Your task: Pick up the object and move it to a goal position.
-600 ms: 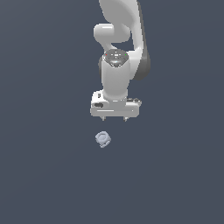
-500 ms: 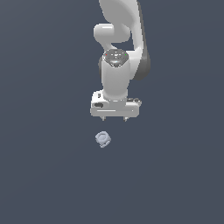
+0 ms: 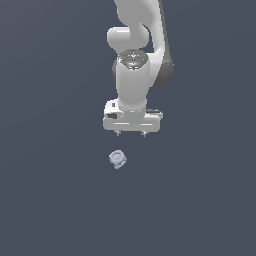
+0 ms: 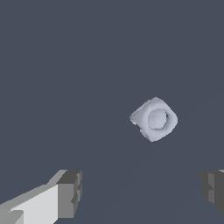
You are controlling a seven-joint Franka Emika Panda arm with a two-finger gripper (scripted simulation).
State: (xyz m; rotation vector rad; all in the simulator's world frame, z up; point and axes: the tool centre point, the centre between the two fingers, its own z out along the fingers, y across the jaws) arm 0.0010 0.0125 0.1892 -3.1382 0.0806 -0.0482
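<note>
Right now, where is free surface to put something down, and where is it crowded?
The dark surface is bare on every side of the small grey-blue object: wide patches toward the exterior view's left, right and lower edge. The only tight spot is the gap between the object and the open hand above it.

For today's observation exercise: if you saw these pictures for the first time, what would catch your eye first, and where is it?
The white robot arm dominates the exterior view, reaching down from the top with its gripper open. Just below it, slightly toward that view's left, lies the object, a tiny pale lumpy piece, alone on the plain dark grey surface and untouched.
</note>
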